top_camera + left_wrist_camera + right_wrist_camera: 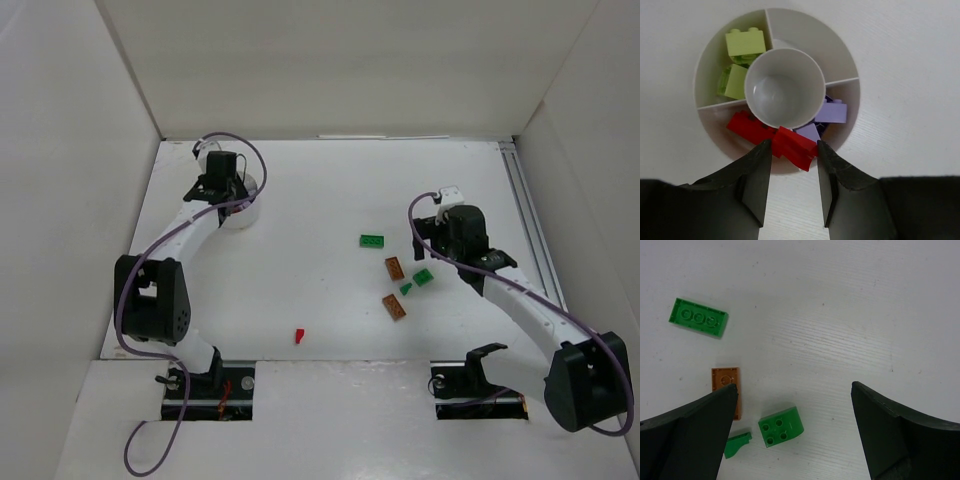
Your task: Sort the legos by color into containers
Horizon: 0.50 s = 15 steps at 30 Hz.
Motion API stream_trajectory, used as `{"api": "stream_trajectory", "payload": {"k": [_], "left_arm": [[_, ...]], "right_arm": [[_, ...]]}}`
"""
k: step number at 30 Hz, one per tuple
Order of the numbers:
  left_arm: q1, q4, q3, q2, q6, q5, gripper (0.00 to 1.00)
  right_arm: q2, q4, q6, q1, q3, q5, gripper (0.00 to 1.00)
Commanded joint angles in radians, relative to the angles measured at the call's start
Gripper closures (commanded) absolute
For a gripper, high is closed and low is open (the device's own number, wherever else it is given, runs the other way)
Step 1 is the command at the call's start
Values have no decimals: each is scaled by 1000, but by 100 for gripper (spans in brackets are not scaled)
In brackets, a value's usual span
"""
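Sorting progress: by my estimate about half done; six pieces lie loose on the table (300, 190), and no green or brown is binned yet.
Cup (840, 55): far left of the table, under the left arm; a divided ring around a bare centre well.
Cup contents: yellow-green bricks (745, 42) in the upper-left section; purple bricks (832, 110) at lower right; a red brick (745, 125) at the bottom; the upper-right section bare.
Left gripper (792, 150): over the near rim, fingers seemingly pinched on a second red piece (797, 152), which sits above the red section.
Red chip (300, 335): alone at front centre, well apart from both grippers.
Long green brick (698, 317): loose, farthest of the right-hand cluster.
Brown plates: one (725, 380) partly hidden behind a finger; another (394, 307) nearer the bases.
Small green pieces: a rounded block (781, 426) and a sliver (737, 444), just beside each other.
Right gripper (793, 386): spread wide, holding nothing; the cluster lies off to one finger's side, not between the fingers.
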Motion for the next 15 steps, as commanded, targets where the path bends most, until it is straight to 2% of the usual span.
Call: {"api": "stream_trajectory", "payload": {"k": [1, 5, 6, 8, 13, 15], "left_arm": [[36, 2, 61, -7, 5, -7, 73], [47, 2, 38, -27, 5, -19, 70], [47, 2, 27, -27, 15, -19, 66], [47, 2, 27, -27, 15, -28, 52], [47, -9, 27, -36, 36, -1, 38], [47, -9, 27, -64, 36, 21, 35]], "right_arm": [[-13, 50, -6, -15, 44, -5, 0], [-23, 50, -6, -15, 34, -5, 0], [-23, 50, -6, -15, 34, -5, 0], [-23, 50, -6, -25, 34, -5, 0], [-45, 50, -6, -25, 25, -14, 0], [-66, 50, -6, -25, 25, -14, 0]]}}
